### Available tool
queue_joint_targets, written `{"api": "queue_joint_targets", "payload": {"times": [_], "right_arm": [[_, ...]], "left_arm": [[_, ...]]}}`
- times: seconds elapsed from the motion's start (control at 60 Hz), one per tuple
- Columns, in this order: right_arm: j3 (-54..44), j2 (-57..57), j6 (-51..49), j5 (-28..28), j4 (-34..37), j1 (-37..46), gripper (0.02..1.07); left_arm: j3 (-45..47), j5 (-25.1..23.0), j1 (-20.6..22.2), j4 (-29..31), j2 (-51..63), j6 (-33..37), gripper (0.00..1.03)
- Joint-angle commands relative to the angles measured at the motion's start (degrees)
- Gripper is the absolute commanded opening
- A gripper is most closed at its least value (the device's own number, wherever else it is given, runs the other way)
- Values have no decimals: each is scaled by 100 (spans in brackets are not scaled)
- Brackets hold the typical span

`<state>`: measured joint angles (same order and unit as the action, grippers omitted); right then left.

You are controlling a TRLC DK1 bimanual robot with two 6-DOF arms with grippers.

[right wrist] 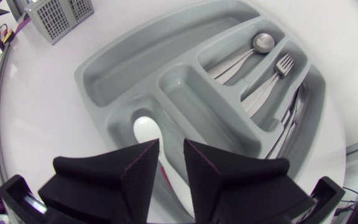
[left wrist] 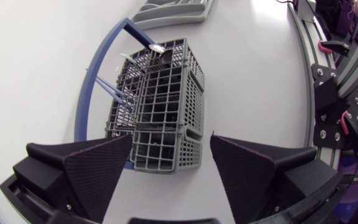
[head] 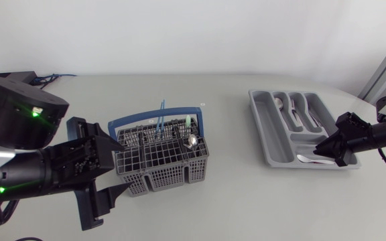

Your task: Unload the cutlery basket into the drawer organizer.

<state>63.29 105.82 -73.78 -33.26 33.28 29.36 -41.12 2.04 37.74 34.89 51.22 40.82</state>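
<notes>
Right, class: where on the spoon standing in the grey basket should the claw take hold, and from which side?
Grip the spoon by its neck, just under the bowl, coming straight down from above. It stands bowl-up in the basket, only the bowl end clears the rim, and the grid walls shut off its handle from every side.

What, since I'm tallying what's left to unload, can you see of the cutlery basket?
The cutlery basket is grey, plastic-looking grid, split into compartments, with a blue hoop handle swung to one long side. It stands upright on the table, just ahead of the open left pincer, apparently untouched. In it stand blue-handled utensils and a metal spoon.
</notes>
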Motion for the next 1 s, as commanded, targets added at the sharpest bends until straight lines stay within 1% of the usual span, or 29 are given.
{"api": "queue_joint_targets", "payload": {"times": [0.0,0.033,0.15,0.217,0.3,0.35,0.433,0.633,0.783,0.85,0.983], "right_arm": [[-299,-501,-31,-102,12,-62,62],[-414,-712,21,-102,3,-142,69],[-774,-1371,285,-111,-41,-511,82],[-959,-1723,478,-111,-76,-766,85],[-1187,-2180,839,-102,-172,-1152,85],[-1336,-2443,1111,-102,-295,-1407,88],[-1583,-2848,1577,-14,-533,-1935,88],[-2022,-3472,2623,636,-1069,-3385,88],[-2128,-3507,3177,1058,-1464,-4185,88],[-2163,-3419,3352,1181,-1675,-4387,88],[-2180,-3138,3660,1418,-2036,-4721,88]], "left_arm": [[192,51,50,88,-139,119,92],[210,86,50,123,-183,119,92],[280,191,32,193,-332,111,92],[316,200,-21,237,-411,111,92],[368,200,-135,263,-473,111,92],[421,200,-205,272,-517,119,92],[526,200,-311,281,-596,128,92],[764,200,-618,290,-675,172,92],[878,200,-873,325,-772,207,92],[922,200,-996,334,-816,234,92],[992,165,-1392,334,-833,374,92]]}}
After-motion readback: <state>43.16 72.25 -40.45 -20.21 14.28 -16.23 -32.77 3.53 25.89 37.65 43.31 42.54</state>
